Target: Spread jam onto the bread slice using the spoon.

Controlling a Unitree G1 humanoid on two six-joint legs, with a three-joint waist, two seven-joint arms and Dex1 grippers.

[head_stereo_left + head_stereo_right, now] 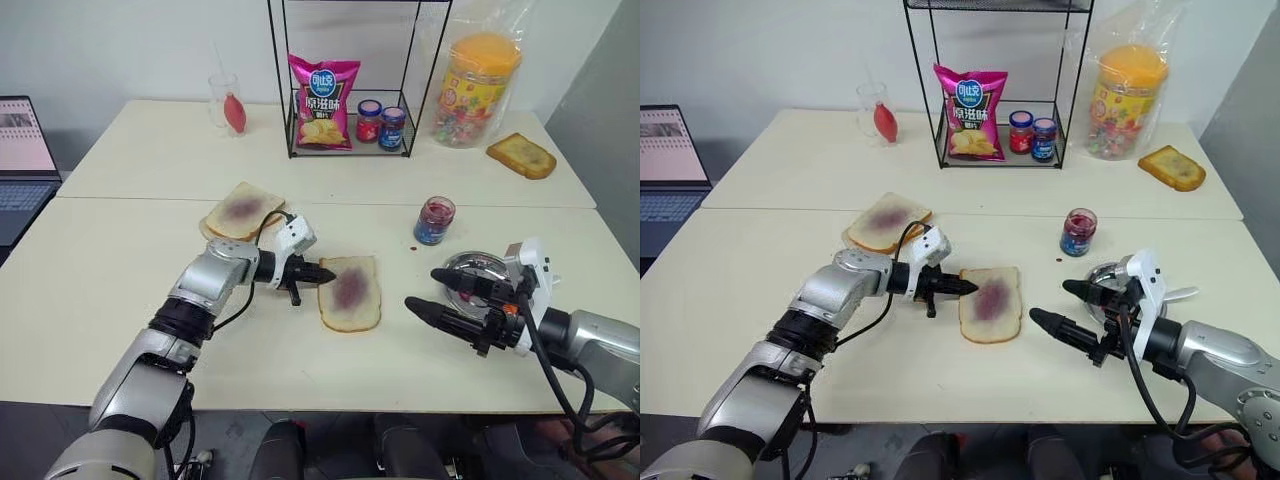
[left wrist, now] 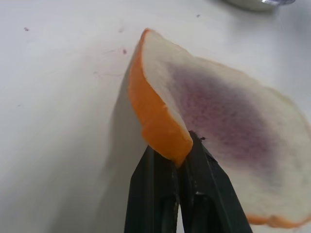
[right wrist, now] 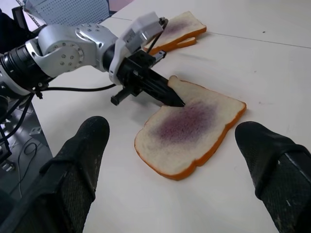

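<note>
Squarish pale white bread slice w/ tan crust and purple jam patch (image 1: pixel 350 293) lies flat on cream desk (image 1: pixel 100 290), centre front. Left claw (image 1: pixel 322 276) closed, tips pinching its crust corner, which lifts slightly. Right claw (image 1: pixel 432 293) wide open, empty, near round steel dish (image 1: pixel 470 265). Bread looks light, soft, tears easily; I'd pin at the crust, not the crumb.

Laptop (image 1: pixel 25 160) at far left cut by picture edge. Steel dish (image 1: pixel 478 268) partly hidden behind right gripper (image 1: pixel 436 290). Labels on two lidded jars (image 1: pixel 381 124) too small to read.
</note>
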